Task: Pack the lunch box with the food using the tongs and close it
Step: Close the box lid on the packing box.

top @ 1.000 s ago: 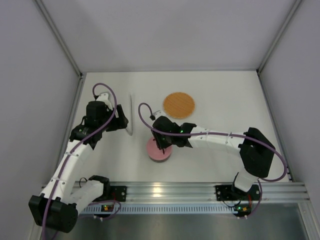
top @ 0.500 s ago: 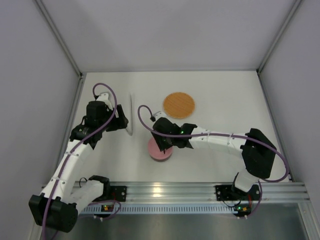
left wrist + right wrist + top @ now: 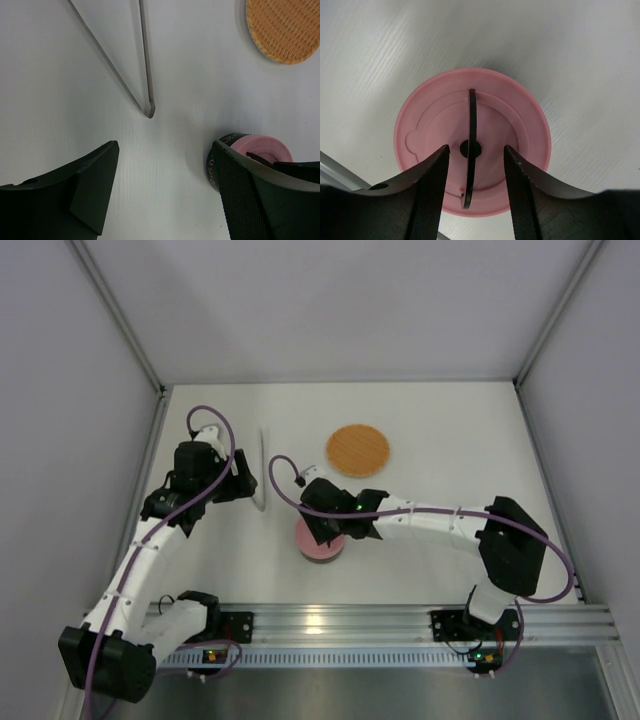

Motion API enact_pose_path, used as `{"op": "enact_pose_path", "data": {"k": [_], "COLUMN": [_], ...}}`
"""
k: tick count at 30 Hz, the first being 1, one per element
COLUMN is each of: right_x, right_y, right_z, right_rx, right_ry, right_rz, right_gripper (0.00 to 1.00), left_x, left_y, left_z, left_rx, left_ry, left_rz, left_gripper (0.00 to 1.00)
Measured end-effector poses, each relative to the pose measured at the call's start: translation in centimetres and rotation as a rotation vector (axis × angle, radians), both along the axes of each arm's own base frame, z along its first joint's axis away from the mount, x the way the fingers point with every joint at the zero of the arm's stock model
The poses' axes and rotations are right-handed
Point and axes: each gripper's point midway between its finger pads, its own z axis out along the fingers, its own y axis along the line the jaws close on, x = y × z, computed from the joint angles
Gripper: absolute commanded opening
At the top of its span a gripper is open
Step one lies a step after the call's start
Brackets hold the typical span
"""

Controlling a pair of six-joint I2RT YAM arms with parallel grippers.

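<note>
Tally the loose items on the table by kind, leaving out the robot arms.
Tongs: 1
Woven plate: 1
Lidded lunch box: 1
Total: 3

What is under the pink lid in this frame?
The top of the pink lid, its black handle and the dark side of a container under it show. The lid covers whatever is inside, so none of the contents can be clearly seen in any view.
</note>
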Motion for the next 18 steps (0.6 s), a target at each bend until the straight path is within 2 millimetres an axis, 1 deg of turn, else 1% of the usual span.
{"op": "enact_pose_path", "data": {"k": [6,10,14,18], "right_x": [-0.1,-0.1,0.2,0.6], "right_y": [-0.1,-0.4,-0.5,-0.3], "right_z": [0.1,0.2,1.0,2.1], "right_rx": [-0.01,-0.03,-0.044,-0.033], "right_ry": [-0.003,-0.005,-0.022,-0.044], "right_rz": [0.005,0.008,0.006,0.014], "right_gripper": [0.49,0.52,0.55,0.56], "left_x": [0.0,0.0,0.0,0.0], "left_y": [0.0,0.0,0.0,0.0], "left_z": [0.0,0.0,0.0,0.0], "left_rx": [0.0,0.0,0.0,0.0], "left_ry": [0.0,0.0,0.0,0.0], "left_rz": [0.0,0.0,0.0,0.0], "left_gripper": [0.8,0.8,0.8,0.8]}}
